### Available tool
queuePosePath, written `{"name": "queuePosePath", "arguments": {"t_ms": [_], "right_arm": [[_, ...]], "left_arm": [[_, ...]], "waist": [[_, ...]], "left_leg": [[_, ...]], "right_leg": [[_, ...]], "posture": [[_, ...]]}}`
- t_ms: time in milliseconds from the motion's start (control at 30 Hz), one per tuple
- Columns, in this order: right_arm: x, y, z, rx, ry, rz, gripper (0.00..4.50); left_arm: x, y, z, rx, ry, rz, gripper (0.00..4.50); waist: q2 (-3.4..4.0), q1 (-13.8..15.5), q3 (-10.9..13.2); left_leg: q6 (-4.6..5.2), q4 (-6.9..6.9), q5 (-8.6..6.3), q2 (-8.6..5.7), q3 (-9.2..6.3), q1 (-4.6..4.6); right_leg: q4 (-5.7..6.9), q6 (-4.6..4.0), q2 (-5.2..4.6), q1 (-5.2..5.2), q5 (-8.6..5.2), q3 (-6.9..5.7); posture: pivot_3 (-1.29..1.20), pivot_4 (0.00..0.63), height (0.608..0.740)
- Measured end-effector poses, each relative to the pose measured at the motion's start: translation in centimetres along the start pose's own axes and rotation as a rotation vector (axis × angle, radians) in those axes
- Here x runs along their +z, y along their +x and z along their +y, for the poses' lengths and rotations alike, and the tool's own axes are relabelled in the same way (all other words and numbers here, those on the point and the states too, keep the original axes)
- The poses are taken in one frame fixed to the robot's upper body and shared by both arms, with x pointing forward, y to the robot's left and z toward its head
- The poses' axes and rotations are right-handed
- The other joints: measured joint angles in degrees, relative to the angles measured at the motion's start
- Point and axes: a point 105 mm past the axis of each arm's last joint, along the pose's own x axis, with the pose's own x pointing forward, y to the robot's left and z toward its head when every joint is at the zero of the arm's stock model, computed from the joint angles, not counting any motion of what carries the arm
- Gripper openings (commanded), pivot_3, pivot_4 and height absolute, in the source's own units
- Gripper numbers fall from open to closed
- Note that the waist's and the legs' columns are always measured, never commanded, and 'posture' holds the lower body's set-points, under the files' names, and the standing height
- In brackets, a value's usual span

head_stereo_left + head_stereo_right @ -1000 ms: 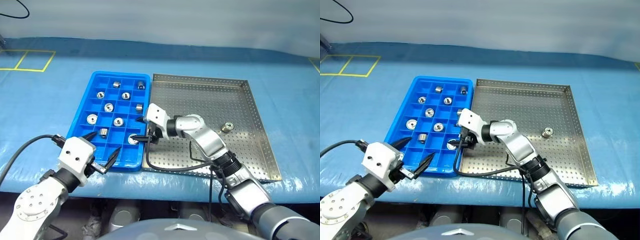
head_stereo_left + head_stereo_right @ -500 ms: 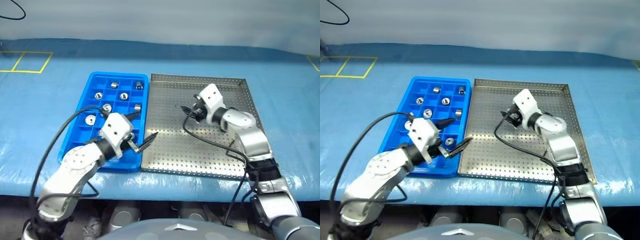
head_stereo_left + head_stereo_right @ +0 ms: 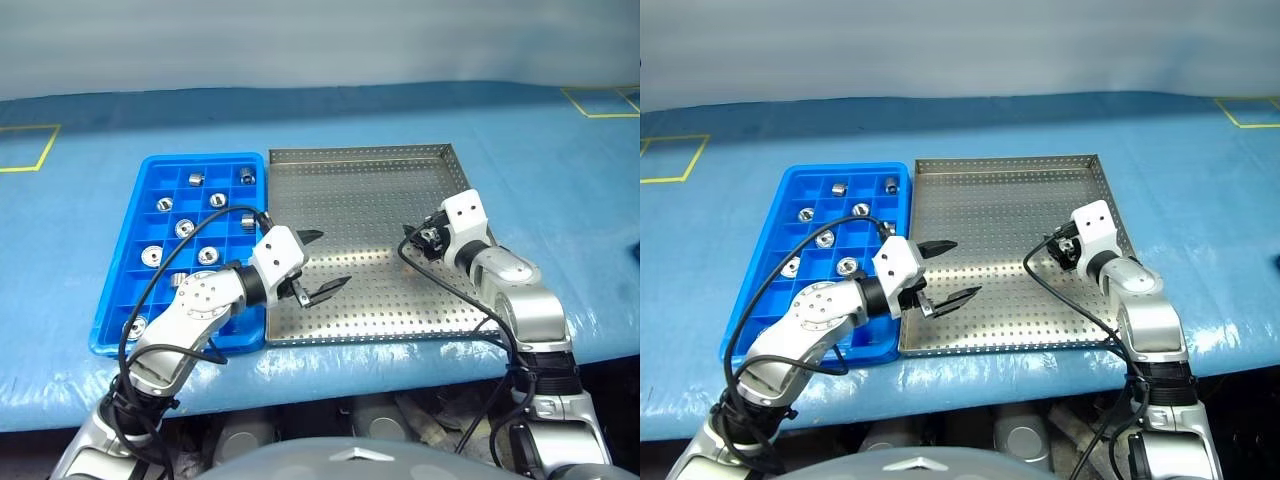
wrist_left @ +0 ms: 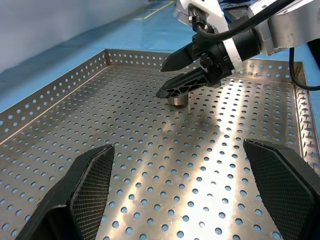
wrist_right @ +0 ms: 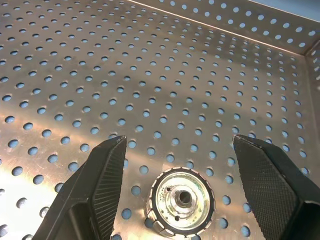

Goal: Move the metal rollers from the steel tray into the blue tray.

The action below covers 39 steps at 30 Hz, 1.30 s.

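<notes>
One metal roller [image 5: 182, 201] stands on the perforated floor of the steel tray [image 3: 370, 200], near its right rim. My right gripper [image 5: 179, 142] is open and low over the roller, with a finger on either side and not touching it. The left wrist view shows the roller [image 4: 177, 100] under the right gripper [image 4: 167, 77]. My left gripper [image 3: 323, 262] hovers open and empty over the left part of the steel tray. Several rollers [image 3: 185, 228] lie in separate compartments of the blue tray [image 3: 200, 158], which sits against the steel tray's left side.
Both trays rest on a blue table cover [image 3: 560, 170] with yellow tape marks [image 3: 30, 150] at the far corners. A black cable [image 3: 445, 285] from my right wrist loops over the steel tray. Another cable [image 3: 140, 310] arcs over the blue tray's front.
My right gripper has swung from the blue tray's edge across the steel tray to the roller near the right rim. My left gripper moved right, from the blue tray's front onto the steel tray.
</notes>
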Motion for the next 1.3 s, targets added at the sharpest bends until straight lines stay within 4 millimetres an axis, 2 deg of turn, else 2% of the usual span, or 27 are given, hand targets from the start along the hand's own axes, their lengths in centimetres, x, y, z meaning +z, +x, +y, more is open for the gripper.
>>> {"name": "queuePosePath", "arguments": {"t_ms": [367, 467, 567, 600, 833, 933, 1033, 1133, 1300], "right_arm": [[-2.7, 0.7, -0.6, -0.029, 0.076, 0.086, 3.56], [-3.0, 0.7, -0.7, -0.040, 0.081, 0.097, 2.95], [-3.1, 0.7, -0.7, -0.042, 0.084, 0.101, 1.94], [-3.1, 0.7, -0.7, -0.041, 0.085, 0.100, 1.73], [-3.0, 0.7, -0.6, -0.038, 0.084, 0.102, 1.71], [-2.3, 0.7, 0.0, -0.004, 0.071, 0.080, 1.71], [-0.7, 0.7, 1.9, 0.095, 0.050, 0.025, 1.71], [1.2, 0.8, 4.7, 0.236, 0.016, -0.031, 1.71], [5.5, 0.6, 12.4, 0.597, -0.081, -0.162, 1.71]], "left_arm": [[-0.7, -0.5, 0.2, 0.030, -0.006, 0.015, 4.50], [-0.8, -0.6, 0.2, 0.036, -0.004, 0.018, 4.50], [-0.9, -0.7, 0.3, 0.041, -0.004, 0.020, 4.50], [-0.9, -0.7, 0.4, 0.043, -0.004, 0.020, 4.50], [-0.9, -0.8, 0.4, 0.047, -0.004, 0.021, 4.50], [-1.0, -1.0, 0.6, 0.056, -0.006, 0.026, 4.50], [-1.3, -2.1, 0.8, 0.085, -0.018, 0.033, 4.50], [-1.7, -4.5, 1.5, 0.158, -0.012, 0.074, 4.50], [-2.4, -11.6, 3.4, 0.423, -0.002, 0.215, 4.50]], "waist": [[0.00, 0.18, 0.00], [0.00, 0.25, 0.00], [0.00, 0.26, 0.00], [0.00, 0.26, 0.00], [0.01, 0.23, 0.00], [0.01, 0.11, 0.00], [0.02, -0.13, 0.00], [0.05, 0.03, 0.03], [0.00, 0.77, 0.07]], "left_leg": [[0.03, 0.03, -0.02, 0.01, 0.18, 0.02], [0.06, 0.03, -0.03, 0.01, 0.25, 0.04], [0.07, 0.05, -0.04, 0.01, 0.29, 0.05], [0.07, 0.05, -0.04, 0.01, 0.31, 0.06], [0.32, 0.06, -0.18, 0.01, 0.38, 0.07], [0.32, 0.06, -0.18, 0.05, 0.43, 0.06], [0.31, 0.06, -0.18, 0.15, 0.45, 0.06], [0.31, 0.06, -0.19, 0.17, 0.43, 0.08], [0.27, 0.04, -0.18, 0.33, 0.38, 0.10]], "right_leg": [[-0.02, 0.14, 0.40, -0.03, 0.08, 0.42], [-0.02, 0.16, 0.40, -0.03, 0.10, 0.48], [-0.02, 0.19, 0.42, -0.03, 0.11, 0.54], [-0.02, 0.20, 0.42, -0.03, 0.12, 0.55], [-0.03, 0.24, 0.41, -0.04, 0.14, 0.60], [-0.03, 0.24, 0.39, -0.08, 0.14, 0.63], [-0.03, 0.24, 0.31, -0.12, 0.14, 0.66], [0.01, 0.22, 0.31, -0.14, 0.13, 0.64], [0.02, 0.12, 0.35, -0.16, 0.09, 0.52]], "posture": [[-0.17, 0.150, 0.740], [-0.17, 0.150, 0.740], [-0.18, 0.150, 0.740], [-0.18, 0.150, 0.740], [-0.18, 0.150, 0.740], [-0.16, 0.150, 0.740], [-0.13, 0.150, 0.740], [-0.09, 0.150, 0.740], [0.01, 0.150, 0.740]]}}
